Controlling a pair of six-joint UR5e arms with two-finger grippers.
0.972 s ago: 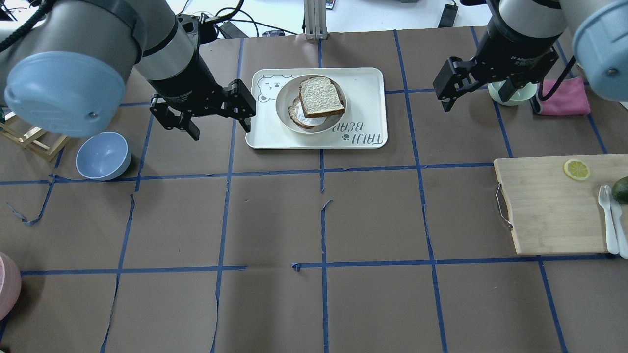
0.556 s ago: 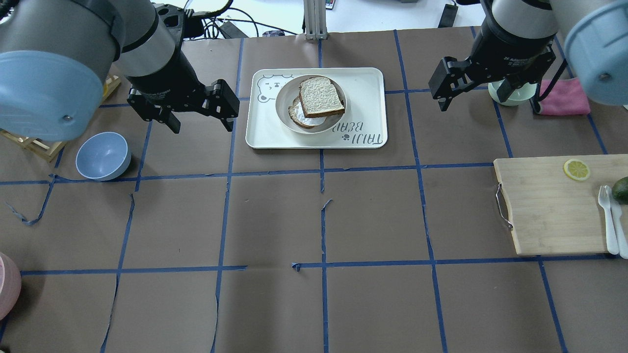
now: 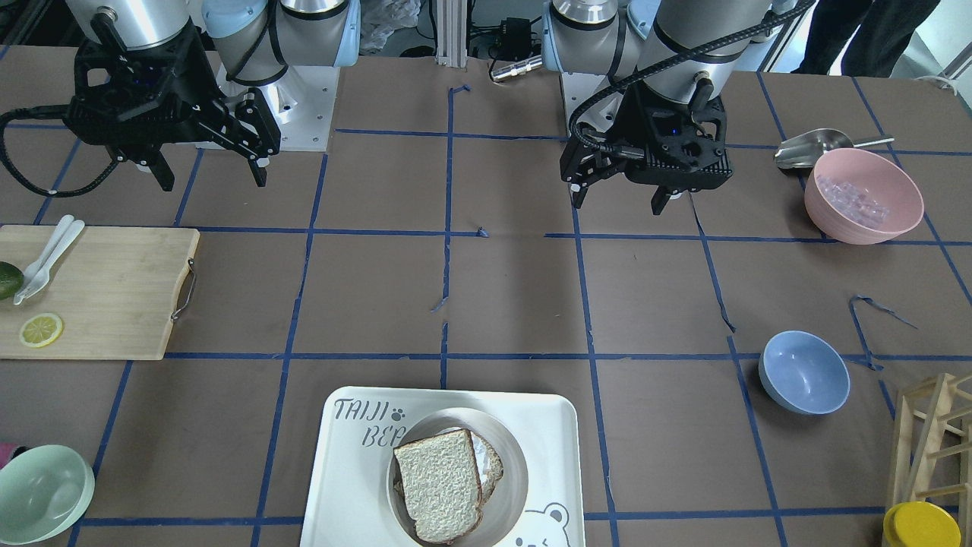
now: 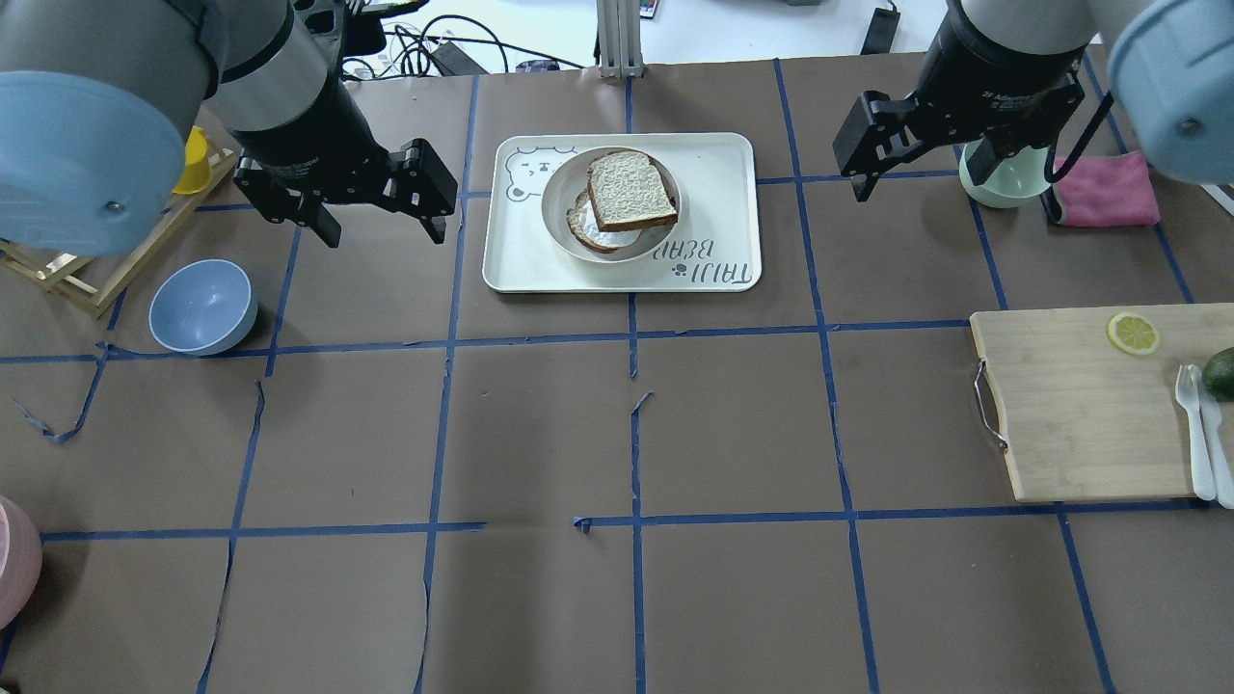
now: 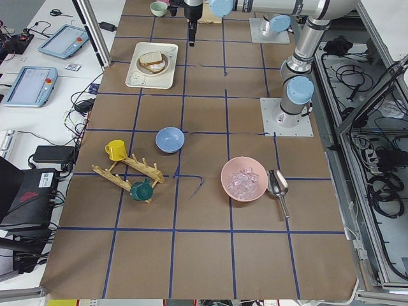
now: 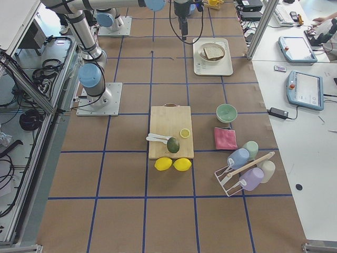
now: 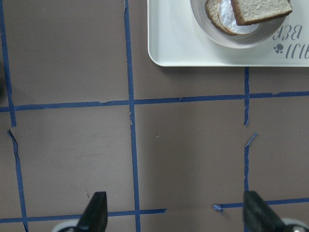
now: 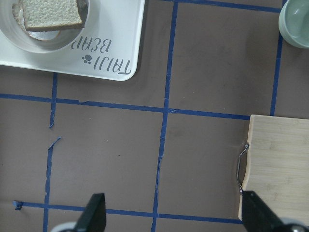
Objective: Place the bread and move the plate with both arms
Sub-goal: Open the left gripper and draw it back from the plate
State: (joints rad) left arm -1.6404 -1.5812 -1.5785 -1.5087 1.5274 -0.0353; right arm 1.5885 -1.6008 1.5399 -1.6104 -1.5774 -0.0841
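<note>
The pale bread [image 4: 630,189] lies on the round cream plate [image 4: 559,207], overlapping a darker slice with egg [image 4: 586,229]. The plate sits in the white bear-print tray [image 4: 713,193]. My left gripper [image 4: 381,229] is open and empty, above the table to the left of the tray. My right gripper [image 4: 950,193] is open and empty, to the right of the tray. In the front-facing view the bread [image 3: 439,485] and plate [image 3: 518,471] are far from the left gripper [image 3: 616,203] and right gripper [image 3: 213,182]. The left wrist view shows the bread [image 7: 260,8]; the right wrist view shows the bread [image 8: 50,12].
A blue bowl [image 4: 202,306] and a wooden rack [image 4: 58,270] stand at the left. A mint bowl [image 4: 1003,183] and a pink cloth [image 4: 1104,188] are at the back right. A cutting board [image 4: 1080,405] holds a lemon slice and cutlery. A pink bowl [image 3: 862,194] holds ice.
My left gripper has drawn back to the left, away from the tray. My right gripper has shifted slightly up and back. Both stay open. The bread and plate have not moved.
</note>
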